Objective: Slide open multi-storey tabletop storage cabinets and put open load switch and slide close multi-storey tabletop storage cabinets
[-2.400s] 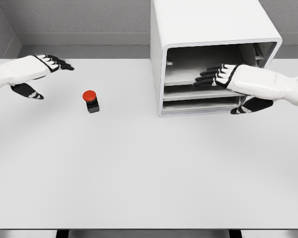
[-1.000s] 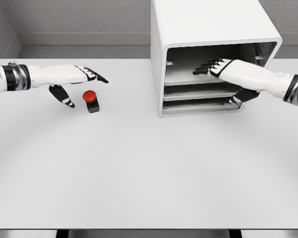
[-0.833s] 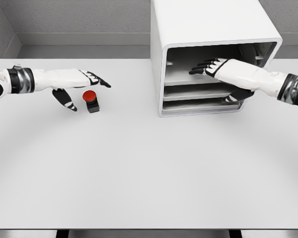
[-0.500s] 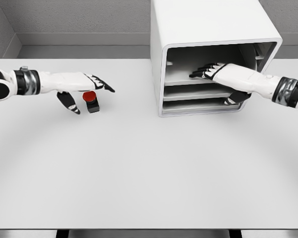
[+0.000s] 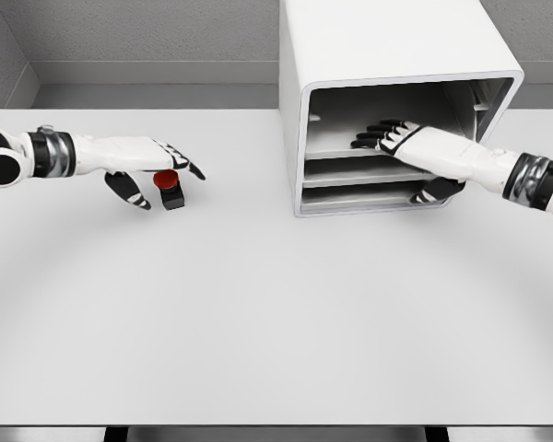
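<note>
While the white boxy multi-tier cabinet is being held at its upper shelf by the right hand, fingers flat and gripping nothing, the red-capped black load switch on the white table is being closed in on by the left hand, lower than half a second ago, still loosely open; pickup looks next.

The light is bright and even, and seems to come from above. The white table has a soft, faint grey shade across it and no glare. It is darker inside the cabinet, near the back. Small soft shadows sit under the hands. Everything looks sharp, with no blur and no bending at the edges.
</note>
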`<action>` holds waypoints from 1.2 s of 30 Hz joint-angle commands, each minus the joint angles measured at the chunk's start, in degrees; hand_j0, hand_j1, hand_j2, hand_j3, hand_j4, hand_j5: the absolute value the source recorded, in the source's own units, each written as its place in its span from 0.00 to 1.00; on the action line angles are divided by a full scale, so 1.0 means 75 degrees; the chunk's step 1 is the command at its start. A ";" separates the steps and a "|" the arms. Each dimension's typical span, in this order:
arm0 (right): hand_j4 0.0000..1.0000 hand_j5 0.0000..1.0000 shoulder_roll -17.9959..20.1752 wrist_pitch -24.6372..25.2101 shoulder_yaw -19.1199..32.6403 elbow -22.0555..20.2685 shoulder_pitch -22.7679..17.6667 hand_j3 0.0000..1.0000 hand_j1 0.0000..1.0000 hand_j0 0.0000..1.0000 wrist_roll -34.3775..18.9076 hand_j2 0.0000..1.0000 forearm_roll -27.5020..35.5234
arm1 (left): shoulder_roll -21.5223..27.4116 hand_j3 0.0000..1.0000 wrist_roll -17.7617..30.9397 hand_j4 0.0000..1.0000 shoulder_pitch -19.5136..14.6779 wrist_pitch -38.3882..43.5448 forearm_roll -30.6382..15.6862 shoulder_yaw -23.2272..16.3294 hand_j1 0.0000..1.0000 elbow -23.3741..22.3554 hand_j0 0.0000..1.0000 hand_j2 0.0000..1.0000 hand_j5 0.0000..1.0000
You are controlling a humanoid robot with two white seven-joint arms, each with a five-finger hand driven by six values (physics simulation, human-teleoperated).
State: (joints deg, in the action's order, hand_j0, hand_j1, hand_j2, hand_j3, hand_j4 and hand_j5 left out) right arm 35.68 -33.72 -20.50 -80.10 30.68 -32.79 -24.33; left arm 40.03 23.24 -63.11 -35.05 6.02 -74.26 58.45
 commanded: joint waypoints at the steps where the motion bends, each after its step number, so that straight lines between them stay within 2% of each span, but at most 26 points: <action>1: 1.00 1.00 0.0035 -0.0170 -0.0067 -0.0382 -0.0012 1.00 1.00 1.00 -0.0057 1.00 0.0139 | -0.0134 0.85 -0.0005 0.85 0.0000 0.0007 -0.0041 -0.0037 0.85 -0.0118 0.85 0.85 0.85; 4: 1.00 1.00 0.0457 -0.0170 -0.0044 -0.0827 -0.0141 1.00 1.00 1.00 -0.0057 1.00 0.0444 | -0.0134 0.83 -0.0005 0.83 0.0000 0.0007 -0.0041 -0.0037 0.83 -0.0141 0.83 0.83 0.83; 7: 1.00 1.00 0.0633 -0.0170 0.0003 -0.1132 -0.0270 1.00 1.00 1.00 -0.0057 1.00 0.0654 | -0.0134 0.82 -0.0005 0.82 0.0000 0.0007 -0.0030 -0.0037 0.82 -0.0153 0.82 0.82 0.82; 9: 1.00 1.00 0.0891 -0.0170 0.0097 -0.1437 -0.0410 1.00 1.00 1.00 -0.0057 1.00 0.0912 | -0.0134 0.77 -0.0005 0.77 0.0000 0.0007 -0.0030 -0.0037 0.77 -0.0188 0.77 0.77 0.77; 11: 1.00 1.00 0.0961 -0.0170 0.0167 -0.1578 -0.0527 1.00 1.00 1.00 -0.0057 1.00 0.0924 | -0.0134 0.72 -0.0005 0.72 0.0000 0.0007 -0.0030 -0.0037 0.72 -0.0188 0.72 0.72 0.72; 14: 1.00 1.00 0.1254 -0.0170 0.0308 -0.1824 -0.0657 1.00 1.00 1.00 -0.0069 1.00 0.1182 | -0.0123 0.72 -0.0005 0.72 -0.0012 0.0007 -0.0030 -0.0048 0.72 -0.0223 0.72 0.72 0.72; 17: 1.00 1.00 0.1430 -0.0170 0.0378 -0.2011 -0.0809 1.00 1.00 1.00 -0.0069 1.00 0.1392 | -0.0134 0.66 -0.0005 0.66 -0.0012 0.0007 -0.0030 -0.0037 0.66 -0.0294 0.66 0.66 0.66; 20: 1.00 1.00 0.2332 -0.0170 0.0472 -0.2128 -0.1078 1.00 1.00 1.00 -0.0034 1.00 0.2260 | -0.0146 0.63 0.0007 0.63 -0.0012 0.0007 -0.0030 -0.0048 0.63 -0.0352 0.63 0.63 0.63; 23: 1.00 1.00 0.3503 -0.0170 0.0460 -0.2152 -0.1360 1.00 1.00 1.00 0.0072 1.00 0.3596 | -0.0216 0.60 0.0007 0.60 -0.0012 0.0007 -0.0030 -0.0048 0.60 -0.0376 0.60 0.60 0.60; 26: 1.00 1.00 0.3692 -0.0170 0.0449 -0.2164 -0.1465 1.00 1.00 1.00 0.0236 1.00 0.4053 | -0.0228 0.54 0.0007 0.54 -0.0012 0.0007 -0.0030 -0.0048 0.54 -0.0376 0.54 0.54 0.54; 31: 1.00 1.00 0.3797 -0.0170 0.0425 -0.2175 -0.1559 1.00 1.00 1.00 0.0376 1.00 0.4147 | -0.0228 0.45 0.0018 0.45 -0.0023 0.0007 0.0017 -0.0048 0.45 -0.0364 0.45 0.45 0.45; 36: 1.00 1.00 0.3809 -0.0170 0.0425 -0.2175 -0.1571 1.00 1.00 1.00 0.0376 1.00 0.4147 | -0.0251 0.42 0.0018 0.42 -0.0129 0.0007 0.0017 -0.0037 0.42 -0.0270 0.42 0.42 0.42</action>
State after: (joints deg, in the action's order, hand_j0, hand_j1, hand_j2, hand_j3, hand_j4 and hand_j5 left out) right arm 64.03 -35.15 -17.28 -96.40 18.81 -30.06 6.19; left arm 38.23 23.41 -64.33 -35.11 6.44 -74.66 56.13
